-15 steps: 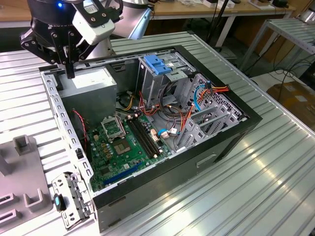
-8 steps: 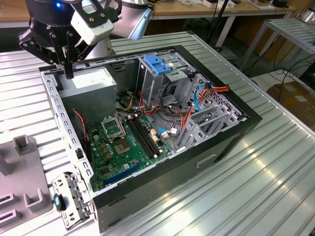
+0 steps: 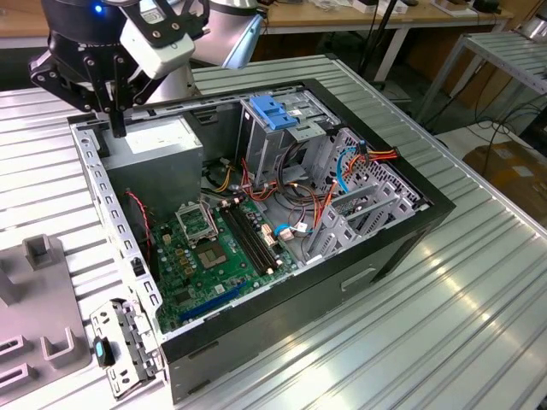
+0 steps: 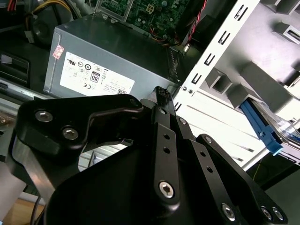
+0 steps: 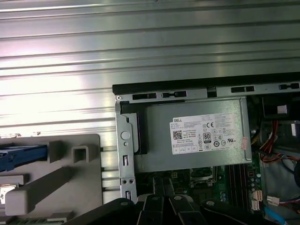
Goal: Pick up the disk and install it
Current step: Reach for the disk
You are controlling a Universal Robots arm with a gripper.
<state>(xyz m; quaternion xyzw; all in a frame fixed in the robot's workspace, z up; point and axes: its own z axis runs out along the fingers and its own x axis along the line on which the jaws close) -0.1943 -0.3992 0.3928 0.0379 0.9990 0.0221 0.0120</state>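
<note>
Altogether one open computer case (image 3: 282, 282) lies on one ribbed aluminium table (image 3: 461, 316). Inside it are one boxy grey power supply (image 3: 158, 143) with a white sticker, one green motherboard (image 3: 209, 256) and one perforated metal drive cage (image 3: 265, 149) topped by a blue plastic latch (image 3: 273, 111), with bundles of red, orange and blue cables beside the cage.

One blocky matte-grey fixture (image 5: 70, 164) sits on the table just beside the case. The single disk (image 5: 23, 151) rests in it, outside the case; in both wrist views its blue plastic side rail (image 4: 261, 129) shows.

The one gripper (image 3: 115, 126), made of black bolted linkages, hangs over the case's corner by the power supply. Its fingers (image 4: 161, 93) are pressed together and hold nothing. It stands well apart from the disk.
</note>
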